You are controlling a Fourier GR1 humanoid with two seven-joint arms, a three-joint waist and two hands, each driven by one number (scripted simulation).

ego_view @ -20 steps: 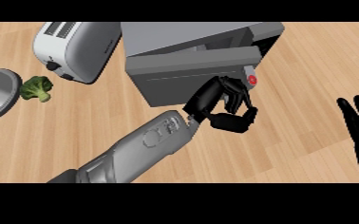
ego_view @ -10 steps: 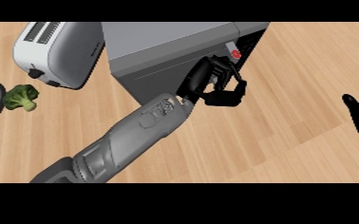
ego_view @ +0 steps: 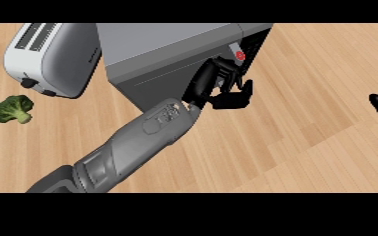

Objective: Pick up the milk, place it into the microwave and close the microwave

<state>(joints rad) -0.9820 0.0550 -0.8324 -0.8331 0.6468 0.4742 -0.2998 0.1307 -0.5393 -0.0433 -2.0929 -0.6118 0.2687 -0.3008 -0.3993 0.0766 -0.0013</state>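
Centre frame, the matte black left hand (ego_view: 206,85) rests against the boxy grey microwave (ego_view: 162,42) door's edge, fingers seemingly bent and curled, above the pale woodgrain counter (ego_view: 310,130)

A: Item one?
B: Toaster (ego_view: 55,60), white, slots up, upper left on wooden counter (ego_view: 310,130). Dark knob at its lower end, possibly a dial.
A: Item two?
B: Broccoli (ego_view: 15,109), green, left edge, below the toaster, apart.
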